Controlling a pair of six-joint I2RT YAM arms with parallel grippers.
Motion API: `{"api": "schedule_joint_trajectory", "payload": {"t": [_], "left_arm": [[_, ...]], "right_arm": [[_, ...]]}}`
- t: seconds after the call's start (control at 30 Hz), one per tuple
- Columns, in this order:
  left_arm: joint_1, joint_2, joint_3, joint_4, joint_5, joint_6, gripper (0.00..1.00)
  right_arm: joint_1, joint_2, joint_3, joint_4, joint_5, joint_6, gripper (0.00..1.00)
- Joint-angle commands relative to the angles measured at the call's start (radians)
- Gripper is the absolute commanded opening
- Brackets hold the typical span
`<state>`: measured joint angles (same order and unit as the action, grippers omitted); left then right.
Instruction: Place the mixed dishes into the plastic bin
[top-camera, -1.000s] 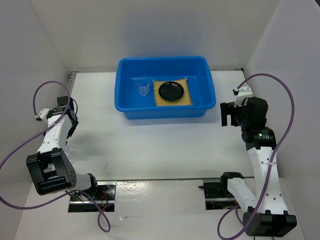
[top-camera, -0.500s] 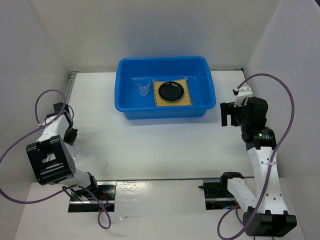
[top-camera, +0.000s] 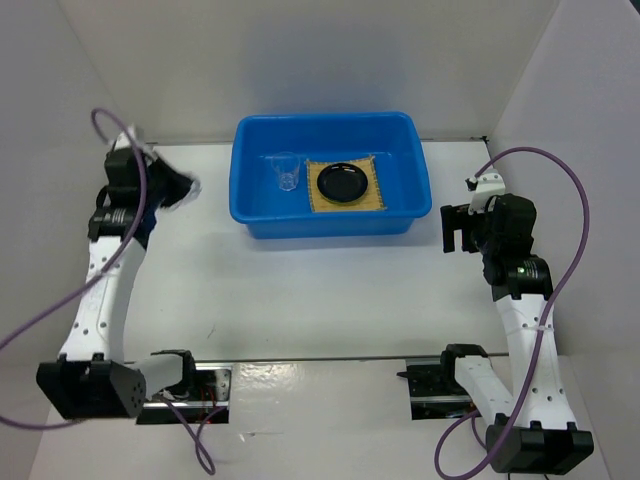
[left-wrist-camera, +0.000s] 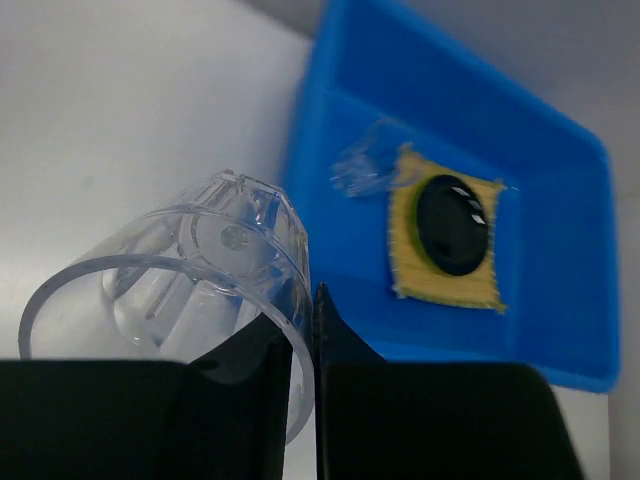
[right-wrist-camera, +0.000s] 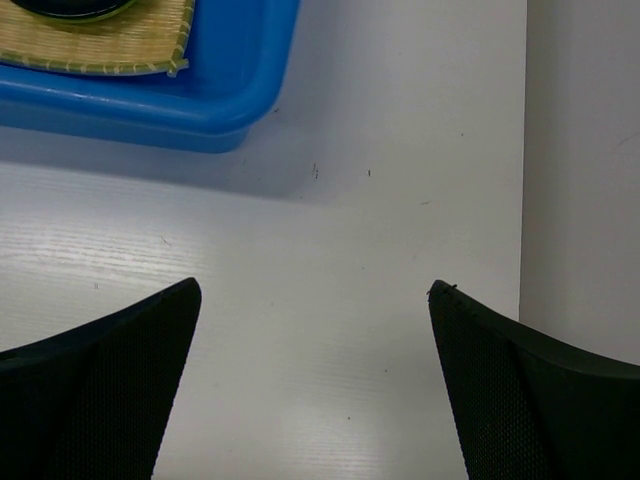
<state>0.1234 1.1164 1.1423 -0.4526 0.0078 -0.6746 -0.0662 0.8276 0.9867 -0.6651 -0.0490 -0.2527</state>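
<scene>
Clamping clear cup (left-wrist-camera: 180, 290), left pincer (left-wrist-camera: 305, 305) now beside bin (left-wrist-camera: 560, 280), seemingly lifted.

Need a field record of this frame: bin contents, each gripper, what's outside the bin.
bin: blue, far middle of the table
in bin: cup; mat; black plate on the mat
left gripper: shut on the wall of the held cup, left of the bin
right gripper: open, holding nothing, over the table right of the bin
outside bin: the held cup only, as far as these views show
</scene>
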Motion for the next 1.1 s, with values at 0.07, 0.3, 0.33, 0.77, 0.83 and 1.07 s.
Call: {"api": "schedule_joint_trajectory", "payload": {"t": [0.07,0.3,0.33,0.77,0.83,1.07], "left_arm": [[-0.191,0.259,0.383,-0.026,0.156,0.22,0.0],[-0.433,0.643,0.735,-0.233,0.097,0.342,0.06],[-0.455,0.711,0.76,-0.248,0.069,0.365,0.06],[-0.574,1.128,1.071,-0.368,-0.2,0.406,0.01],[-0.584,1.175,1.103,-0.394,-0.241,0.406,0.01],[-0.584,1.281,1.175,-0.408,-0.273,0.449,0.07]], "right_arm": [[-0.007,-0.013,-0.006,0.038,0.001,-0.005,0.99],[-0.018,-0.013,-0.006,0.038,0.001,-0.005,0.99],[-0.018,-0.013,-0.006,0.038,0.001,-0.005,0.99],[-0.027,-0.013,-0.006,0.038,0.011,-0.005,0.99],[-0.027,-0.013,-0.006,0.038,0.011,-0.005,0.99],[-0.027,-0.013,-0.006,0.047,0.011,-0.005,0.99]]}}
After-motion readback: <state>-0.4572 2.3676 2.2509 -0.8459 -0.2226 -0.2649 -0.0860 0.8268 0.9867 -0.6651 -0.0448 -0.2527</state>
